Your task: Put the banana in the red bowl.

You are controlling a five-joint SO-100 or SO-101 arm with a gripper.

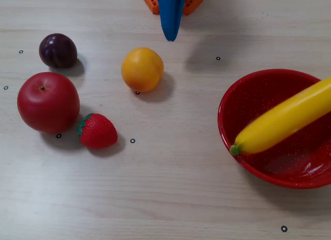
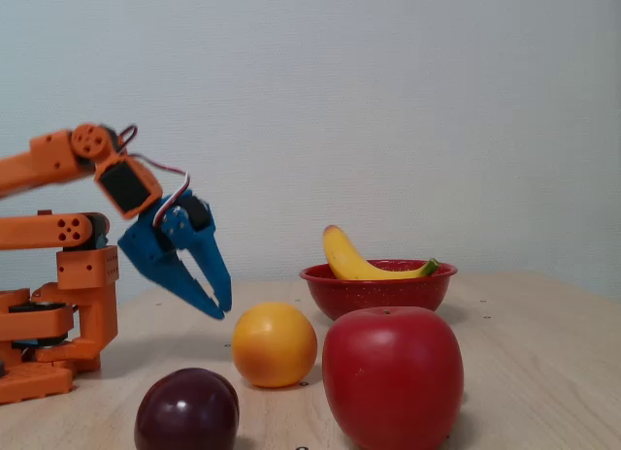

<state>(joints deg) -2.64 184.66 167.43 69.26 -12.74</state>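
The yellow banana lies slanted across the red bowl at the right of a fixed view, its green stem tip resting on the near-left rim. From the side, the banana rises out of the bowl with one end up. My blue gripper hangs at the top centre, well left of the bowl and apart from it. In the side view the gripper points down above the table, shut with nothing between its fingers.
A round orange-yellow fruit sits just below the gripper. A red apple, a strawberry and a dark plum stand at the left. The orange arm base is at the side view's left.
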